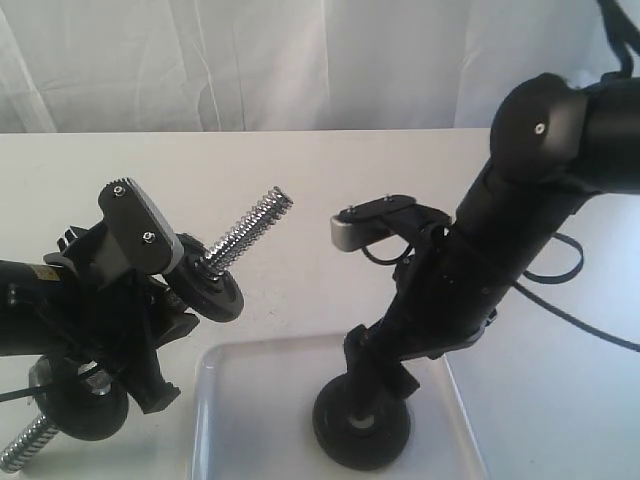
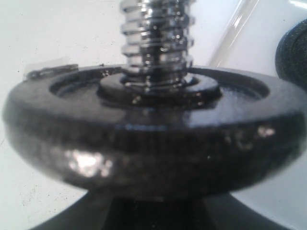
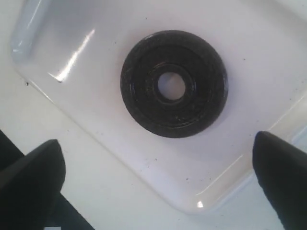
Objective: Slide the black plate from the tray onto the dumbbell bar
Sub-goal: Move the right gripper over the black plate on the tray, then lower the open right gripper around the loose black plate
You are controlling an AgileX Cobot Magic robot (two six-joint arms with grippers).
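Observation:
The black plate (image 3: 139,91) lies flat in the translucent tray (image 3: 72,57), with its centre hole showing. In the exterior view the plate (image 1: 345,445) sits under my right gripper (image 1: 365,395). That right gripper (image 3: 156,140) is open and hovers just above the plate, holding nothing. My left gripper (image 1: 145,335) is shut on the middle of the dumbbell bar (image 1: 250,228), holding it tilted off the table. The bar's free threaded end (image 2: 156,38) points up and to the right in the exterior view. One black disc (image 2: 153,139) sits on the bar below that thread.
A second black disc (image 1: 90,405) and the bar's lower threaded end (image 1: 25,445) hang near the table's front left. The white table (image 1: 330,170) runs back to a pale curtain. A black cable (image 1: 570,300) loops off the right arm.

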